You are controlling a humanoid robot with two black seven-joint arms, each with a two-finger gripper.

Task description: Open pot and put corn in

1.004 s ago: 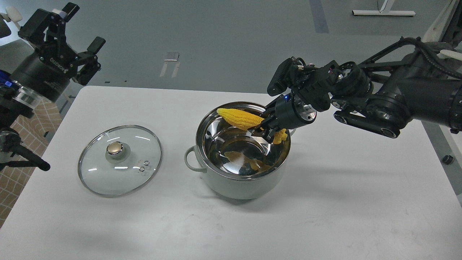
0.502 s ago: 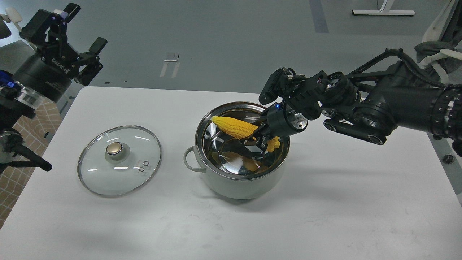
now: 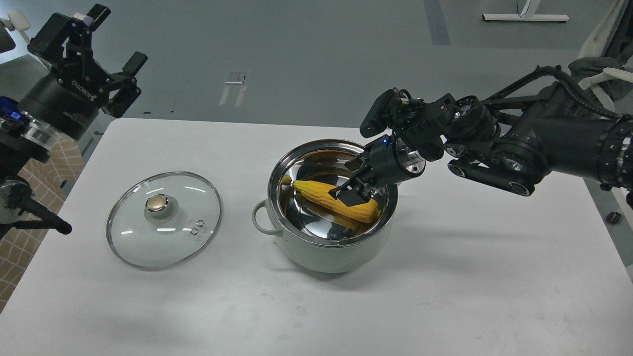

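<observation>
The pale grey-green pot stands uncovered in the middle of the white table, its steel interior showing. The yellow corn lies inside it, slanting from the left wall down to the right. My right gripper hangs over the pot's right side just above the thick end of the corn, its fingers spread apart; one finger overlaps the corn in the view. My left gripper is open and empty, held high beyond the table's far left corner.
The round glass lid with a gold knob lies flat on the table left of the pot. A chequered surface stands off the table's left edge.
The right gripper lowered the corn into the pot and spread its fingers; the corn dropped from the rim to the inside. The left arm has barely moved.
</observation>
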